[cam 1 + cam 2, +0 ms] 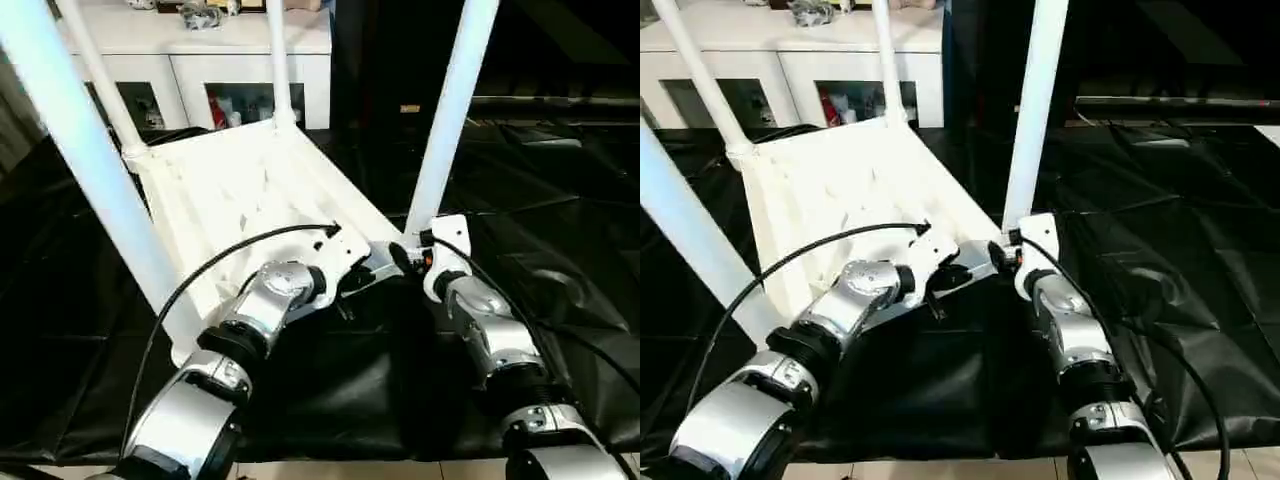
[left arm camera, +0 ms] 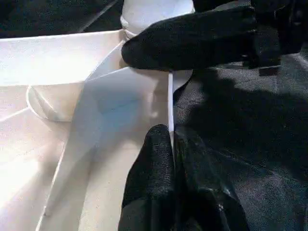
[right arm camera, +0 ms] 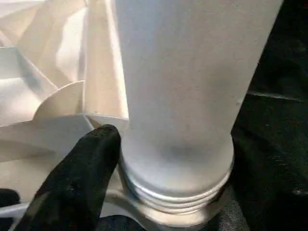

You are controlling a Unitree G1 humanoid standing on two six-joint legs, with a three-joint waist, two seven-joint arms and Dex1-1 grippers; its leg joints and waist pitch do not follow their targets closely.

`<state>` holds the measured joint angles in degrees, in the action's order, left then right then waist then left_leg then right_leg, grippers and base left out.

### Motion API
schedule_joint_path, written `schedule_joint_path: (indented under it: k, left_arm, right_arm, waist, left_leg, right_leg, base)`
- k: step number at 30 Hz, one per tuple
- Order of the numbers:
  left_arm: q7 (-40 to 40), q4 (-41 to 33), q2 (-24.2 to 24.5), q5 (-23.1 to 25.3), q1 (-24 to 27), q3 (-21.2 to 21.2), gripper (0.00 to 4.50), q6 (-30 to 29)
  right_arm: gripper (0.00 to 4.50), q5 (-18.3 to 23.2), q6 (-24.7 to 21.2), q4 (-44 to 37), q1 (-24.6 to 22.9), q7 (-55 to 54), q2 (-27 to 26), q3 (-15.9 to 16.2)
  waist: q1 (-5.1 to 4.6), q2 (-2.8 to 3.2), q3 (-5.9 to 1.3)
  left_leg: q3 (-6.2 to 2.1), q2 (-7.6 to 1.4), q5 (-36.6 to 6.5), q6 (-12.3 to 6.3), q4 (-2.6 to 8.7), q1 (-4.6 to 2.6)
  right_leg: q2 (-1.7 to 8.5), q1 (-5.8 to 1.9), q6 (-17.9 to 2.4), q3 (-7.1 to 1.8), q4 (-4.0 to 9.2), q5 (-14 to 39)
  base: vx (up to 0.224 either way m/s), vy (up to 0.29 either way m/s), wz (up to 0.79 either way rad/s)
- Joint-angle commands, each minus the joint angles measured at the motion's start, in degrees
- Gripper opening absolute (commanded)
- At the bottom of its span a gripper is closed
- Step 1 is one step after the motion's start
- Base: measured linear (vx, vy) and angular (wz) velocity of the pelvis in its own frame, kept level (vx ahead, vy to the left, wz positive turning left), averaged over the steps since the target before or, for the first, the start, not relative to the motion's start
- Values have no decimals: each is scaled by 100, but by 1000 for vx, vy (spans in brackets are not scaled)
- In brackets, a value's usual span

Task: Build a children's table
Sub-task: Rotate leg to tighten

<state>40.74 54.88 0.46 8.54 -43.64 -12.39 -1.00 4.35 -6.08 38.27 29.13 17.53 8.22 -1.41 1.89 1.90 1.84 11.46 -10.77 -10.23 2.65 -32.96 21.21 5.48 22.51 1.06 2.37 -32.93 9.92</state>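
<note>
The white plastic rectangular tabletop (image 1: 240,190) lay upside down on the black-covered desk (image 1: 560,260), its ribbed underside up, with 4 long white tubular legs rising from its corner sockets. The relation that mattered was at the near right corner: there the near right white tubular leg (image 1: 452,110) stood with its long axis close to upright, leaning slightly, and its threaded foot sat in the round socket (image 3: 168,214) with several thread rings exposed above the collar, so it looked not fully seated. The right gripper (image 1: 415,250) was the nearer one to that leg, right at its base; one black finger (image 3: 79,178) lay against the lower leg beside the socket, the fingers spread and not seen to be clamped around the tube. The left gripper (image 2: 172,144) lay just beside it along the tabletop's near edge, its fingers pinched shut on the thin raised rim (image 2: 170,103), apparently steadying the top. Judged from this, the coming move would call for the right fingers to close around the upright tube and turn it about its own axis.
</note>
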Motion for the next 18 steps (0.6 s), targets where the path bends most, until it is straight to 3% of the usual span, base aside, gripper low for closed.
schedule_joint_path:
  k: [1,3,4,5,7,9,10,13,18]
  left_arm:
    - [368,167,120,-38,15,-78,0,249]
    - [577,139,242,-79,42,-70,0,300]
    - [1142,6,491,-161,145,-111,0,458]
    - [1142,6,491,-161,145,-111,0,458]
    - [1888,-198,850,-231,301,-209,0,654]
    - [2216,-279,1064,-262,365,-233,0,739]
    - [2360,-315,1132,-315,390,-209,0,750]
    - [2857,-481,1292,-554,476,-121,0,641]
    - [3313,-710,1421,-763,596,-114,0,560]
  right_arm:
    - [392,104,99,-308,-35,651,52,296]
    - [403,107,67,-416,-66,909,220,351]
    - [403,6,56,-591,-145,1410,606,533]
    - [403,6,56,-591,-145,1410,606,533]
    - [403,-114,116,-843,-306,2077,1115,746]
    - [403,11,8,-1079,-432,2557,1367,760]
    - [403,61,-16,-1174,-486,2776,1469,777]
    - [403,169,-80,-1404,-633,3363,1732,889]
    - [403,322,-191,-1546,-701,3651,1820,981]
  waist:
    - [-2,-118,-265]
    - [20,-115,-283]
    - [35,-109,-280]
    - [35,-109,-280]
    - [57,-116,-283]
    - [73,-120,-288]
    - [129,-91,-301]
    - [188,-87,-324]
    - [197,-85,-319]
  left_leg:
    - [-141,-181,-2041,-196,437,-50]
    - [-129,-188,-1809,-247,421,-31]
    - [-123,-183,-1723,-293,416,-19]
    - [-123,-183,-1723,-293,416,-19]
    - [-95,-212,-1518,-398,395,-15]
    - [-86,-224,-1460,-449,382,-15]
    - [-66,-262,-1313,-507,368,-41]
    - [-61,-270,-943,-606,335,-14]
    - [-47,-265,-963,-637,320,-23]
  right_leg:
    - [263,-126,-846,-124,534,2565]
    - [258,-141,-947,-132,490,2175]
    - [256,-151,-1014,-129,473,2038]
    - [256,-151,-1014,-129,473,2038]
    - [258,-171,-1207,-138,420,1636]
    - [259,-178,-1264,-134,399,1513]
    - [249,-167,-1387,-136,352,1174]
    - [237,-197,-1614,-119,240,472]
    - [255,-193,-1716,-125,224,387]
  base:
    - [0,0,0]
    - [0,0,0]
    - [0,0,0]
    - [0,0,0]
    - [0,0,0]
    - [0,0,0]
    - [0,0,0]
    - [0,0,0]
    - [0,0,0]
